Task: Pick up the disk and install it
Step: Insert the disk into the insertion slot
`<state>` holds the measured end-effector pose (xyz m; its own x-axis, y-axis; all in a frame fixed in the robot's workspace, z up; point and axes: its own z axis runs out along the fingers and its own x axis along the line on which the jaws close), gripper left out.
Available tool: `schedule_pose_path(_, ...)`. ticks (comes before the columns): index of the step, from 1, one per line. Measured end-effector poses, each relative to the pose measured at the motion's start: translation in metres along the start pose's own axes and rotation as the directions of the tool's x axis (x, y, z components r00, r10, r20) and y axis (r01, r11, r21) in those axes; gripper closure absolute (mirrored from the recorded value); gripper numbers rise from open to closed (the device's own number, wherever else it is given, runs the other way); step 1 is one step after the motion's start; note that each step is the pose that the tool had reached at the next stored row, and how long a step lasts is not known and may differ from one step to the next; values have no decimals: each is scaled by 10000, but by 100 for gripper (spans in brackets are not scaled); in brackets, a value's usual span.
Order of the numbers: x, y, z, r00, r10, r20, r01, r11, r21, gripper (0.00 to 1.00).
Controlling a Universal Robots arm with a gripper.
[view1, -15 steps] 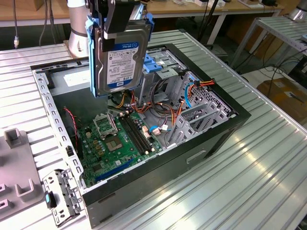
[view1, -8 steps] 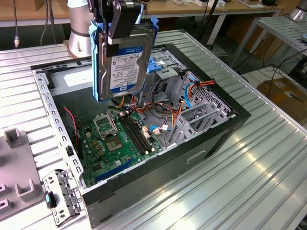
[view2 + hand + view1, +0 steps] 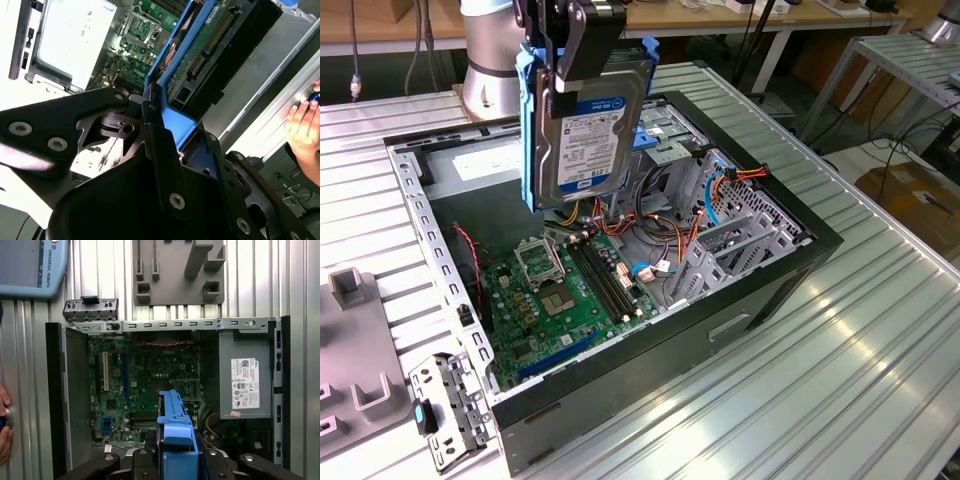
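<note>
White and blue printed label with barcode on the disk (image 3: 588, 135), white sticker with barcodes on the grey power supply (image 3: 240, 347), white lettering on the blue teach pendant (image 3: 30, 265), small white print on the green motherboard (image 3: 145, 390)

Your gripper (image 3: 575, 65) clamps disk (image 3: 590, 140) by its top edge. Disk hangs upright, label toward camera, clear above open case (image 3: 620, 400). Look below it: motherboard (image 3: 550, 300) on case floor. Drive cage (image 3: 740, 235) with cables sits toward exterior view's right. Case rests on ribbed table (image 3: 840, 380). Grey fixture (image 3: 355, 400) lies at exterior view's left, beside case.
</note>
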<state>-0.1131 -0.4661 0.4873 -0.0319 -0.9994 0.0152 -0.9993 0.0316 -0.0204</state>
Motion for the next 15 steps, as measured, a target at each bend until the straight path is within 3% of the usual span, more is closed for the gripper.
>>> schedule_pose_path(10, -13, -400, 8, 10000, 0, 0, 0, 10000, 0, 63)
schedule_pose_path(12, -13, -439, 9, 10000, 0, 0, 0, 10000, 0, 63)
schedule_pose_path(15, -14, -446, 9, 10000, 1, 1, -1, 10000, 0, 63)
